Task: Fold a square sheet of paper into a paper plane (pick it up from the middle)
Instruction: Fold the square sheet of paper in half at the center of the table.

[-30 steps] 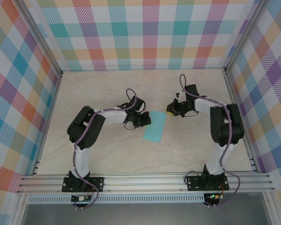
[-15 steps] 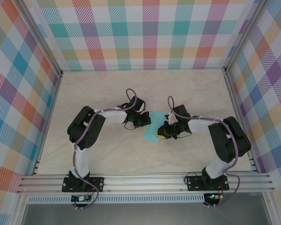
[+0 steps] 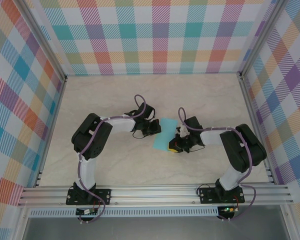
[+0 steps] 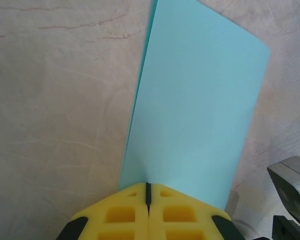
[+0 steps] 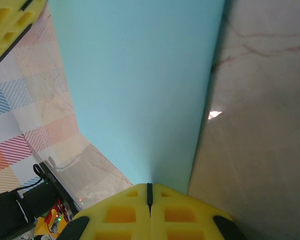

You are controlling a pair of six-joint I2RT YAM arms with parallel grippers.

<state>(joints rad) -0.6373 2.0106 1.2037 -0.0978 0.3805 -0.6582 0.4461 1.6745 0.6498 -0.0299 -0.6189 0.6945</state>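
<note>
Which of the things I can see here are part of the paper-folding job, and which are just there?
Part of the job:
- teal sheet of paper
- left tool, closed, tip at the paper
- right tool, closed, tip at the paper

Just there:
- marbled table
- plaid walls
- metal frame

Bright even light w/ faint shadows
</note>
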